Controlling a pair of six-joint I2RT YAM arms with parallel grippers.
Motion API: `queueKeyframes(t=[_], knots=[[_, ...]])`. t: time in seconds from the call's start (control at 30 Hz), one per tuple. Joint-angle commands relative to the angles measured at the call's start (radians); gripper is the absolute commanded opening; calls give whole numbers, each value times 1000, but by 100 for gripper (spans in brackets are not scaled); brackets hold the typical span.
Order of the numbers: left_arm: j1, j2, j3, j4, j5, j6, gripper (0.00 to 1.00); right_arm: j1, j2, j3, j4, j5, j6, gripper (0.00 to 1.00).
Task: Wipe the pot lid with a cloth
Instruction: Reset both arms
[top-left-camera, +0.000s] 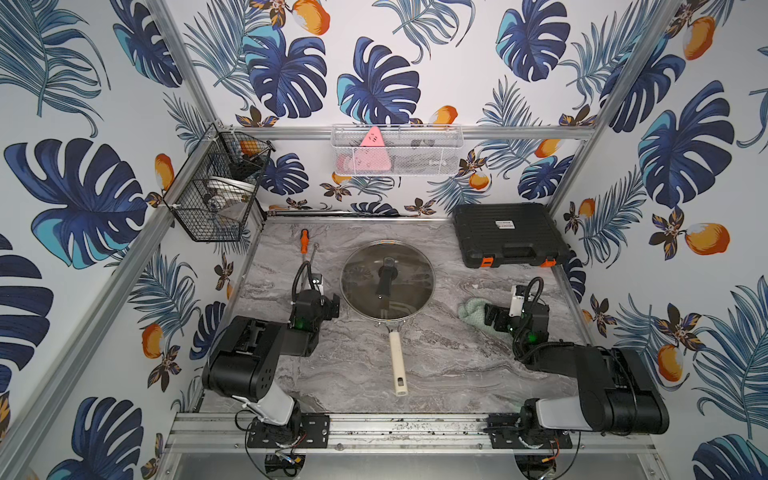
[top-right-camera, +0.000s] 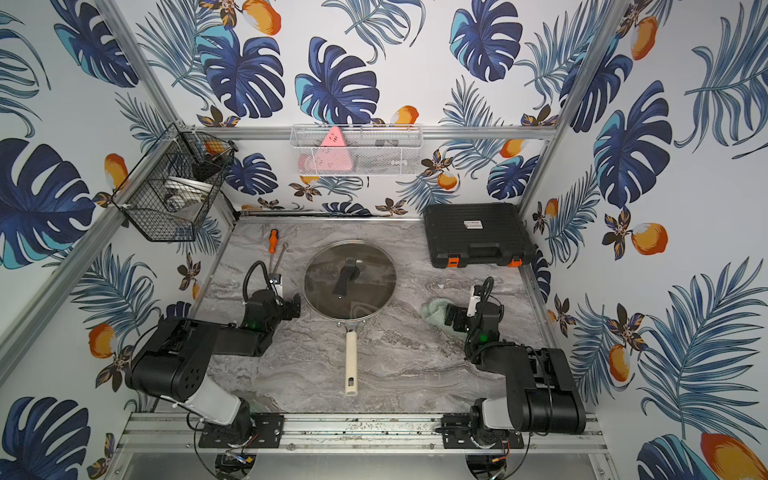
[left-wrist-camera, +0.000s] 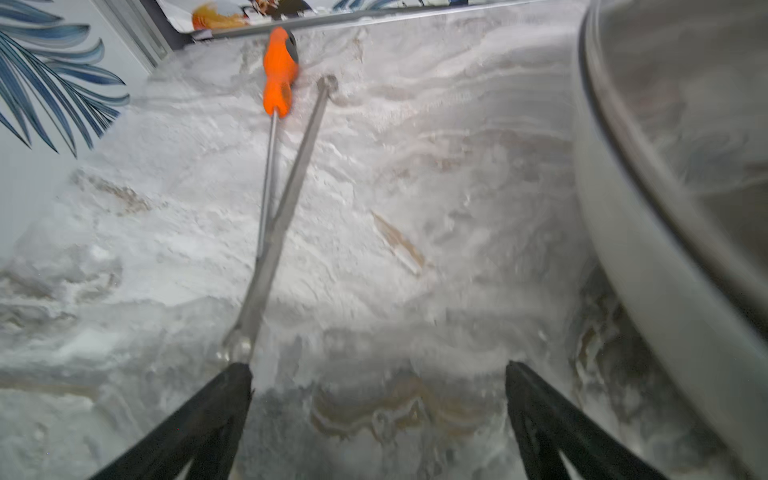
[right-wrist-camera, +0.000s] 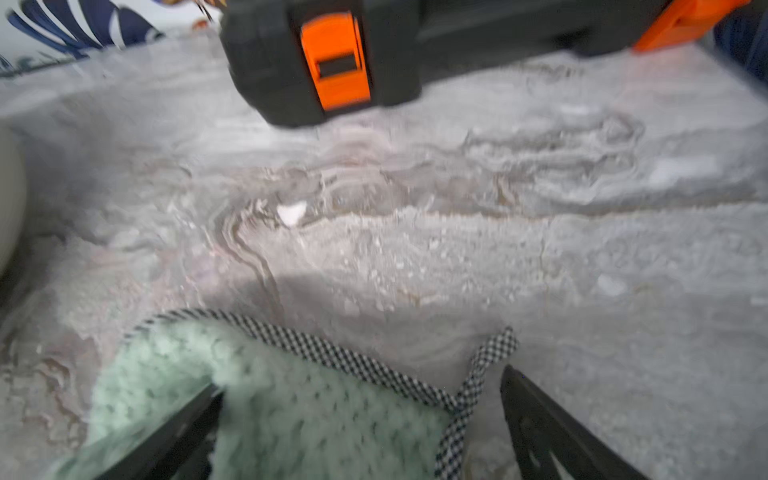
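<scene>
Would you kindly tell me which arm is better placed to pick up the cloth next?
Right: the right end effector, open, hangs over the cloth, while the left end effector sits to the left of the pot lid.

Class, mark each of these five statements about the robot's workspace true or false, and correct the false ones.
1. The pot lid sits on the pan. True.
2. The right claw holds the cloth in mid-air. False: the claw is open and the cloth lies on the table.
3. The screwdriver has an orange handle. True.
4. The black case stands open. False: it is shut.
5. The left claw is shut. False: it is open and holds nothing.
</scene>
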Motion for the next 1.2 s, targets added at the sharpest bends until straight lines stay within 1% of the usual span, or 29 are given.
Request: queueKeyframes(t=[0.0,0.07,0.1,0.2,0.27,0.33,0.37,0.43,0.53,0.6,0.63,0.67,0.7,0.8,0.87,0.93,1.17], knots=[[8,14,-51,297,31,13,99,-2,62,-24,341,14,-23,100],[9,29,-44,311,58,33,99,-2,151,-62,522,-21,-41,100],[10,18,-34,273,74,33,99,-2,184,-79,578,-25,-48,100],[8,19,-22,249,74,34,99,-3,306,-115,772,-3,-37,100],[9,26,-28,278,67,35,99,-3,288,-102,728,-32,-46,100],[9,19,-28,259,68,31,99,-3,290,-85,706,-47,-53,100],[9,25,-27,273,66,34,99,-4,292,-78,695,-44,-51,100],[10,19,-19,243,70,31,99,-3,273,-56,631,-22,-45,100],[10,19,13,179,65,25,99,-3,252,16,473,-12,-47,100],[17,23,20,177,66,20,99,-3,248,92,319,1,-44,100],[19,21,21,167,71,16,99,-3,249,142,230,28,-34,100],[20,23,22,174,70,16,99,-6,244,167,167,87,-3,100],[20,22,22,170,70,15,99,-5,238,169,155,136,14,100],[22,22,21,170,73,15,99,-5,257,149,232,131,5,100],[22,22,20,175,70,16,99,-5,245,163,177,130,10,100],[22,22,20,175,70,18,99,-5,256,154,218,126,7,100],[22,21,19,174,70,18,99,-5,251,158,199,121,4,100]])
